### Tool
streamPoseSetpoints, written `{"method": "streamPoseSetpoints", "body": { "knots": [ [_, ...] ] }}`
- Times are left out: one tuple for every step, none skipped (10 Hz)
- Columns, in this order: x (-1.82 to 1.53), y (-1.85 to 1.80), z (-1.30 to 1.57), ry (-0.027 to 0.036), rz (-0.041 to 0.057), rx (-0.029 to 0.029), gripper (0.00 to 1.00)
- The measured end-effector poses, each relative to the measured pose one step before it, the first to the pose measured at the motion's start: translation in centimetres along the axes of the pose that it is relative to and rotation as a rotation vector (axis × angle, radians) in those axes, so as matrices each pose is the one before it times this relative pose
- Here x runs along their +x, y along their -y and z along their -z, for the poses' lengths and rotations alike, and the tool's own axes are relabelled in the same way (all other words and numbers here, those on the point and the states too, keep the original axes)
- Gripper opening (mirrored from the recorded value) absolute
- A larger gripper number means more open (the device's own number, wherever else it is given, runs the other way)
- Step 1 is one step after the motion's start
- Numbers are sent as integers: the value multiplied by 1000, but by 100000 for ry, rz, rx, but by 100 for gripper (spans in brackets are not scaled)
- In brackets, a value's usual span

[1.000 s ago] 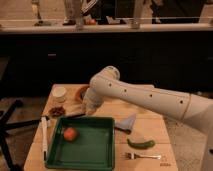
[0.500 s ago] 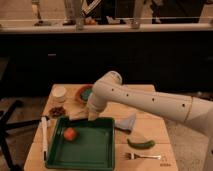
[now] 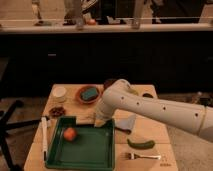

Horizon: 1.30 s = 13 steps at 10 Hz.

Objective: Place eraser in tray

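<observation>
Hanging over the tray's back right corner, gripper clamped on the eraser, orange ball inside the tray's left half, white marker just left of it

Dim, warm light falls from above on the table, while the room behind the tray is almost black. The white arm is the brightest surface. The gripper sits in shade at the tray's far rim.
</observation>
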Motion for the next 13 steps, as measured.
{"method": "streamPoseSetpoints", "body": {
  "knots": [
    [613,-630,45,1120,-2842,762,0],
    [553,-574,26,856,-2456,651,0],
    [489,-502,-100,698,-1942,380,0],
    [380,-316,-207,455,-1181,-172,0],
    [205,-236,-307,175,-490,-658,0],
    [199,-167,-625,-47,-272,-1569,0],
    [-40,2,-286,-121,319,-1156,0],
    [12,-36,-306,-427,293,-1156,0],
    [-10,-4,-394,-861,399,-1753,0],
    [-214,-7,-349,-498,588,-1267,0],
    [69,-28,-170,-500,111,-644,0],
    [106,10,-96,-329,-41,-237,0],
    [119,13,-152,-319,-194,-62,0]
  ]
}}
